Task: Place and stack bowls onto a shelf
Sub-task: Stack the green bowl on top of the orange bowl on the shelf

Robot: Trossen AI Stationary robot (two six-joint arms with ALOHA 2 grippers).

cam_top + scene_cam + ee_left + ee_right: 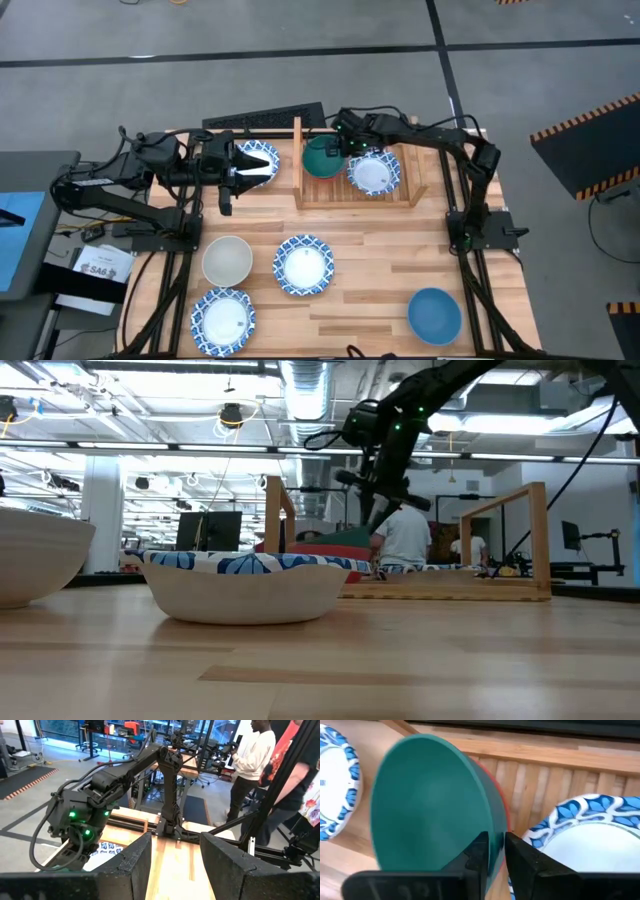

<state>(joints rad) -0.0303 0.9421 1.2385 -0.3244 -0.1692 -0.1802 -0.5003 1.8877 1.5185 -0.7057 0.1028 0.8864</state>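
Right gripper [492, 851] jaws pinching the green bowl's [427, 800] rim over the shelf [355, 195] — tilted above a red bowl [503, 810], left gripper [262, 168] jaws spread, over a patterned bowl [262, 155].

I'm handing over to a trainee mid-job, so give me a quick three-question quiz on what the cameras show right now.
1. True or false: the right gripper is shut on the rim of the round green bowl.
2. What lies beside it on the light-wood slatted shelf?
3. Which bowl sits nearest the table's right front corner: A red, B plain blue, C off-white?

Key: 1 true; 2 a white bowl with a blue patterned rim; 3 B.
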